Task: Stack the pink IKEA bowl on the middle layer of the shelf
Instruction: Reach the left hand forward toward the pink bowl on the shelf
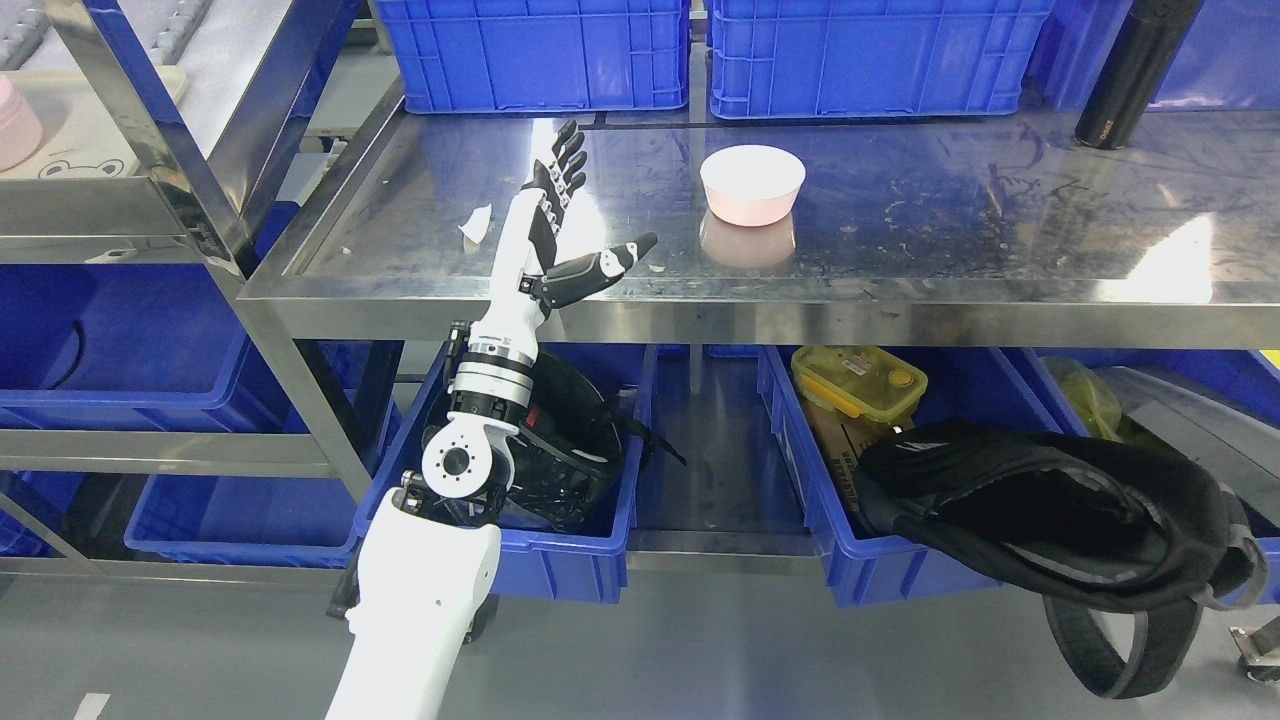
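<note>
Steel shelving fills the head view, and at nine o'clock a second rack (150,190) carries a pale pink object (15,120) at its far left edge. From seven o'clock the white left arm (430,590) rises toward the centre, and the left hand (560,215) is held over the front part of the middle shelf (900,250), fingers (568,160) stretched straight and thumb spread to the side, holding nothing. A crumpled scrap of white paper (476,225) lies on the steel just left of the wrist. Under the arm, on the lower level, a blue bin (560,560) holds black gear (565,440). At about twelve o'clock the pink bowl (752,183) stands upright and alone on the middle shelf, apart from the hand and to its right, its reflection showing in the metal. Two blue crates (540,55) sit behind it at the shelf's back. Below, at three o'clock, a yellow lunch box (858,380) rests in another bin beside a black bag (1050,510). A black bottle (1135,75) leans at two o'clock.
</note>
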Motion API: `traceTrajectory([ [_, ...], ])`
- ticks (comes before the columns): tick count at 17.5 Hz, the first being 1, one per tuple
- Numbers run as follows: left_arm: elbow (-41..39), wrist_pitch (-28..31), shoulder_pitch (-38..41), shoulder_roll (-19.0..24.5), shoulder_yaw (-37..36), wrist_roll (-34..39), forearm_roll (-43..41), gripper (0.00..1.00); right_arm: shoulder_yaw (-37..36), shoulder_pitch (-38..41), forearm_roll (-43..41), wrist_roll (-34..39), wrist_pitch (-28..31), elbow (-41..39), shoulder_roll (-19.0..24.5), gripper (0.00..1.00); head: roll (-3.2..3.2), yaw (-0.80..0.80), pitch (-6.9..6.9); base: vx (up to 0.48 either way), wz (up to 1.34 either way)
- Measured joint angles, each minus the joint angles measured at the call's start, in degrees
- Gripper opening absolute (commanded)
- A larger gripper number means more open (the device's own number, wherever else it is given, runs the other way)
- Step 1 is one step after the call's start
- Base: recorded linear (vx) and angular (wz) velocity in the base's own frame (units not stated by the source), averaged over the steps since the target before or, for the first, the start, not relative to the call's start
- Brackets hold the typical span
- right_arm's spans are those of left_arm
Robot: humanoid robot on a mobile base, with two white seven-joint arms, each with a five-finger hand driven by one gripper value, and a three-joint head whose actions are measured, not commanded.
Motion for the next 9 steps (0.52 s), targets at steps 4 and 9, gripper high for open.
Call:
traceTrajectory([
  [4, 0.0, -0.2, -1.0, 0.0, 0.5, -0.3, -0.1, 1.00, 0.0, 0.0, 0.0, 0.0, 0.0, 0.0, 0.0, 1.00, 0.00, 0.00, 0.00, 0.000, 0.00],
  [9, 1.2, 3.6, -8.1, 1.3, 0.7, -11.2, -11.9, 1.00, 0.0, 0.0, 0.0, 0.0, 0.0, 0.0, 0.0, 1.00, 0.00, 0.00, 0.00, 0.000, 0.00],
])
